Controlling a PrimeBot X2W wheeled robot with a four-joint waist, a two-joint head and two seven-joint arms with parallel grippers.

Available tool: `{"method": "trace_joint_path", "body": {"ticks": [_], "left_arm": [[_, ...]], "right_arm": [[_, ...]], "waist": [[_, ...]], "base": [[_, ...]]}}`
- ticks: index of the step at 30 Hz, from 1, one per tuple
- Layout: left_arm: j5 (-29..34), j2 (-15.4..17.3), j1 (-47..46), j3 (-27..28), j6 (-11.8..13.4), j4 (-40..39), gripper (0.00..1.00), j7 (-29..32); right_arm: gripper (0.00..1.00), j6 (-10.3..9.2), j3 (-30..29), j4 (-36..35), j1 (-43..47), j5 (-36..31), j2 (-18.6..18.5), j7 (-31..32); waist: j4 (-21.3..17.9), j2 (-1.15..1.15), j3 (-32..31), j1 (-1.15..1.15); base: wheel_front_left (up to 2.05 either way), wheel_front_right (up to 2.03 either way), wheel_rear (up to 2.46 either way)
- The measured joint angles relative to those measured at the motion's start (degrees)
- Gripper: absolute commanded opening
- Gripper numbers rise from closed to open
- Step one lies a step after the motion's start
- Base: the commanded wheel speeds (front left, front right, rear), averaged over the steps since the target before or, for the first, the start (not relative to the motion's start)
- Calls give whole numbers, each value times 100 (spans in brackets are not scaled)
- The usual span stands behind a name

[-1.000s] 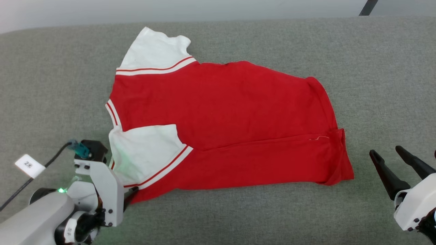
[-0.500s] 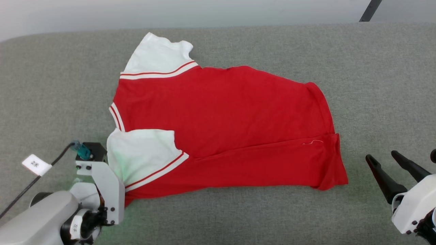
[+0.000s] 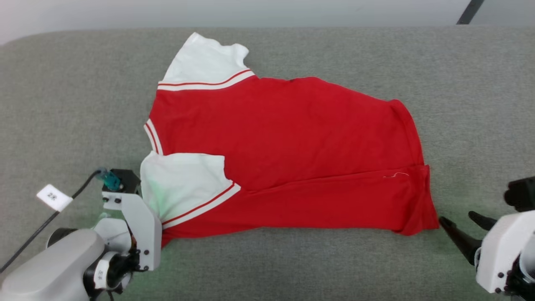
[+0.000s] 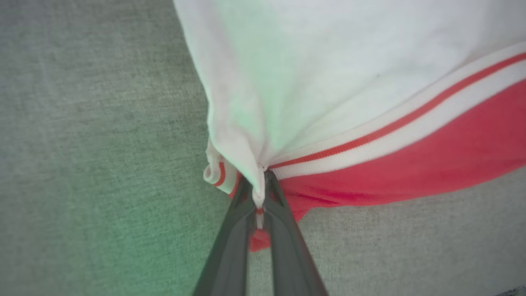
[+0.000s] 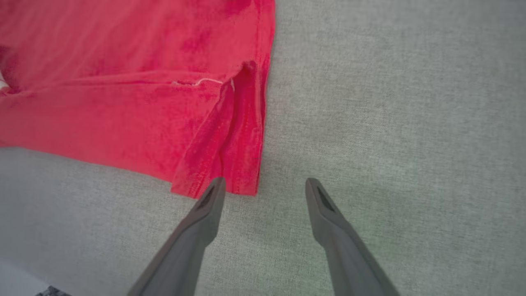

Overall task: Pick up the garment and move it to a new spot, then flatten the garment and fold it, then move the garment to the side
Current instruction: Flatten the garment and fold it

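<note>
The garment [image 3: 284,154], a red jersey with white sleeves and striped trim, lies spread on the grey surface with its plain red side up; no numerals show. My left gripper [image 4: 259,193] is shut on the garment [image 4: 370,107] at the near sleeve's corner, where white cloth and trim bunch between the fingers. In the head view that wrist [image 3: 138,221] sits at the garment's lower left corner. My right gripper [image 5: 265,187] is open, its left fingertip [image 5: 213,193] at the edge of the garment's folded hem corner [image 5: 230,164]. The right gripper [image 3: 462,221] stands just right of the hem in the head view.
The grey fabric-covered surface [image 3: 459,83] extends on all sides of the jersey. A black cable with a white tag [image 3: 54,197] runs to my left wrist. A dark bar [image 3: 470,11] leans beyond the far right edge.
The camera shifted a little. My right gripper has moved left and down to the hem corner. My left gripper has closed on the sleeve corner.
</note>
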Motion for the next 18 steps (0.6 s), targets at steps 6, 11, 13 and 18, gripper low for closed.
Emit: {"method": "trace_joint_path", "body": {"ticks": [6,11,13,18], "left_arm": [[97,-207,-178,-62,-144,130,0,30],[151,-378,-293,-86,-258,250,0,-2],[151,-436,-325,-89,-301,304,0,-21],[156,-553,-362,-94,-397,442,0,-67]], "right_arm": [[100,0,198,508,-379,-189,-9,254],[100,0,388,1068,-627,-263,31,319],[100,0,432,1269,-744,-286,32,338],[0,-1,597,1573,-928,-258,-90,434]], "waist": [[177,0,77,0],[333,0,153,0],[387,0,179,0],[475,0,203,0]], "base": [[0,0,0],[0,0,0],[0,0,0],[0,0,0]]}}
